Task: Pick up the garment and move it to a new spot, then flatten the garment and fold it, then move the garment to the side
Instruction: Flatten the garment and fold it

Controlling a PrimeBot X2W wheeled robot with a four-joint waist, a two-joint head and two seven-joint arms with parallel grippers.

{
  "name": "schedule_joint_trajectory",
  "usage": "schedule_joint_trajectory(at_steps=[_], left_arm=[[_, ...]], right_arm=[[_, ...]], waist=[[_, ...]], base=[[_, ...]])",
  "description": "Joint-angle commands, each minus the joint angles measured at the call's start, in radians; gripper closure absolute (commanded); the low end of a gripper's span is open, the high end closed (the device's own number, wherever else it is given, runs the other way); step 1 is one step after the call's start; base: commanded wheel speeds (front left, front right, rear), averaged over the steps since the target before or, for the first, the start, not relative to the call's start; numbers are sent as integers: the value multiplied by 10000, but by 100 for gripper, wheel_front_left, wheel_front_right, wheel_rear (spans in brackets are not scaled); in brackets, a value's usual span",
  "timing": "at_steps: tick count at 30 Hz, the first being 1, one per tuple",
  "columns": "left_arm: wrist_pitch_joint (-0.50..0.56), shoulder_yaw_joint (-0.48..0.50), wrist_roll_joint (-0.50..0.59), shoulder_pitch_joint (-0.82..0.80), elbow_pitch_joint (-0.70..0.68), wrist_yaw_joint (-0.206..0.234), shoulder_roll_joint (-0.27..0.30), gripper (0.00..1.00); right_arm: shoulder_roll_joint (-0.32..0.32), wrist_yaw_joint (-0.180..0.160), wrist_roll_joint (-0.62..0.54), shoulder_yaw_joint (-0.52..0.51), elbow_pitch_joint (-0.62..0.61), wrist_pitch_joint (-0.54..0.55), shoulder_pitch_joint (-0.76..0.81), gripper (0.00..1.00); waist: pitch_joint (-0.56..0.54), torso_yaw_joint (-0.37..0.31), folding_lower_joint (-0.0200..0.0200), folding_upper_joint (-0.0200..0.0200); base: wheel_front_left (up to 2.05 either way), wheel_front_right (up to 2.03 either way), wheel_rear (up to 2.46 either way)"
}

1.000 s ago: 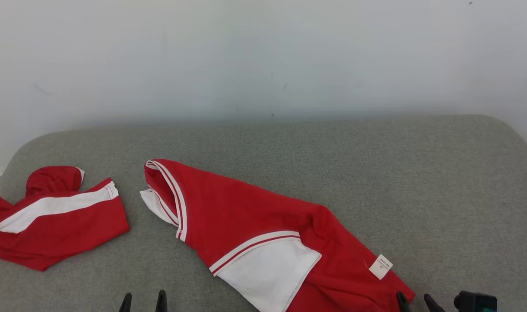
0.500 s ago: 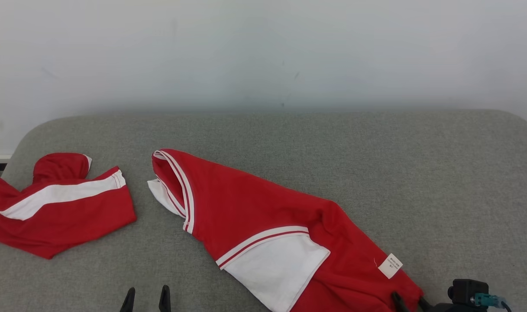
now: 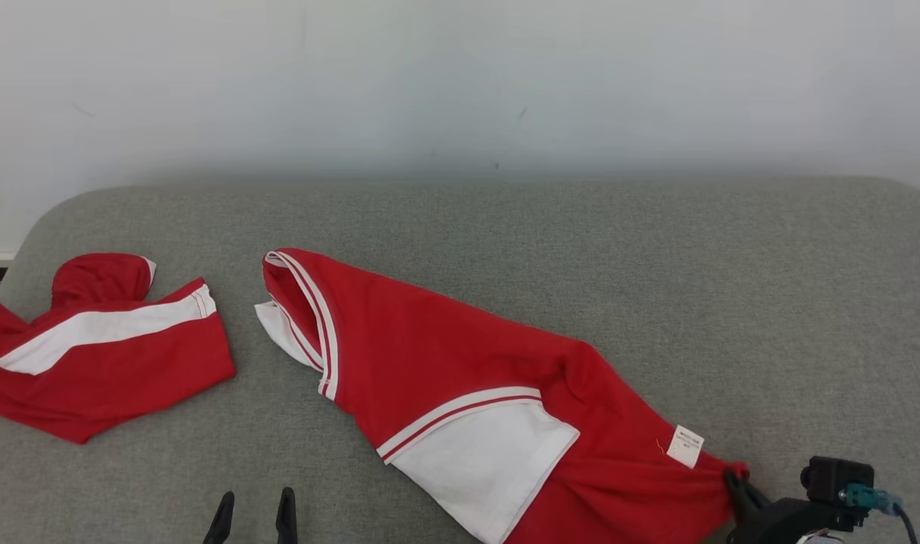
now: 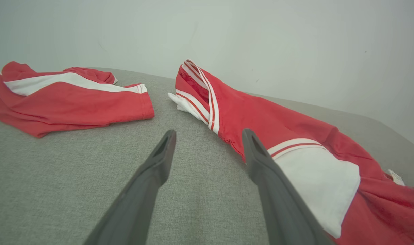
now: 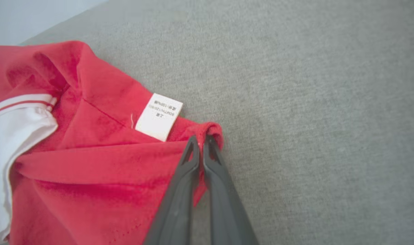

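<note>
Right wrist view: pinching a red corner fold of the garment (image 5: 91, 153) with the right gripper (image 5: 201, 141), 2 fingers pressed tight together, just beside the white label (image 5: 159, 116). Head view: lying slantwise across the middle of the grey bench (image 3: 732, 264), collar end toward the far left, gripped corner at the near right. Holding the left gripper (image 3: 253, 502) low at the near left, spread wide and gripping nothing, near the garment's edge. Lying well apart at the left edge: 1 more red and white shirt (image 3: 104, 355).
</note>
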Motion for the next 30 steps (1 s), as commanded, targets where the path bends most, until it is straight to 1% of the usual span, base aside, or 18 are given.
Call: schedule_joint_trajectory(at_steps=[1,5,10,15,19,21,24,28,30], left_arm=[[-33,14,-97,-105,-19,50,-16,0],[-33,9,-108,-141,-65,65,-15,0],[-33,-43,-176,-180,-150,118,-16,0],[-33,-97,-197,-173,-161,133,-16,0],[-33,-117,-186,-152,-88,98,-15,0],[-33,-142,-190,-154,-69,97,-16,0],[-35,-216,-196,-156,-49,85,-15,0],[-35,-303,-221,-155,-57,88,-15,0],[-33,-306,-213,-167,-71,79,-15,0]], right_arm=[[-116,-22,-215,-142,-143,-271,-209,100],[-344,-22,-667,-323,-410,-673,-561,100],[-903,-24,-1259,-434,-900,-1034,-1345,100],[-1666,-24,-1578,-154,-1222,-1106,-2250,100],[-2341,-24,-1697,398,-1242,-1203,-3150,100],[-2670,-24,-1675,580,-1176,-1324,-3617,100],[-2977,-24,-1622,712,-824,-1307,-3993,100],[-3140,-24,-1581,665,-284,-1132,-3958,100],[-3079,-24,-1535,536,63,-1123,-3817,100]], waist=[[5,-24,-1,-1],[30,-56,-1,-1],[94,-44,-1,-1],[157,70,-1,-1],[192,216,-1,-1],[218,316,-1,-1],[257,489,-1,-1],[373,718,-1,-1],[464,793,-1,-1]], base=[[0,0,0],[0,0,0],[0,0,0],[0,0,0],[0,0,0],[0,0,0],[0,0,0],[0,0,0],[0,0,0]])
